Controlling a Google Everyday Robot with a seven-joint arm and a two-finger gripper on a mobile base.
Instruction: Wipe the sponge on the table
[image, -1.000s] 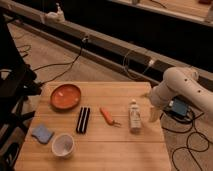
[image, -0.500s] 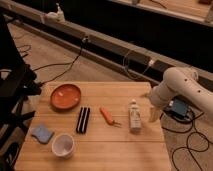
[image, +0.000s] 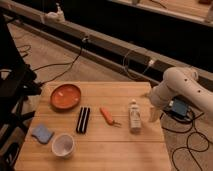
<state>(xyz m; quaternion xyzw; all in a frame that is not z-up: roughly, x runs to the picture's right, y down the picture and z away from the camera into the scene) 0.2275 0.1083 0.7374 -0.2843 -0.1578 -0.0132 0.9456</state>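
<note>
The light-blue sponge (image: 42, 133) lies flat near the left edge of the wooden table (image: 105, 150), just left of a white cup (image: 63, 145). My white arm comes in from the right, and its gripper (image: 153, 115) hangs over the table's right edge, beside a small white bottle (image: 134, 115). The gripper is far from the sponge, most of the table's width away, and touches nothing that I can see.
An orange bowl (image: 66, 96) sits at the back left. A black flat bar (image: 83, 119) and an orange-handled tool (image: 107, 116) lie mid-table. A blue box (image: 178, 108) and cables lie on the floor to the right. A dark chair frame (image: 15, 90) stands left.
</note>
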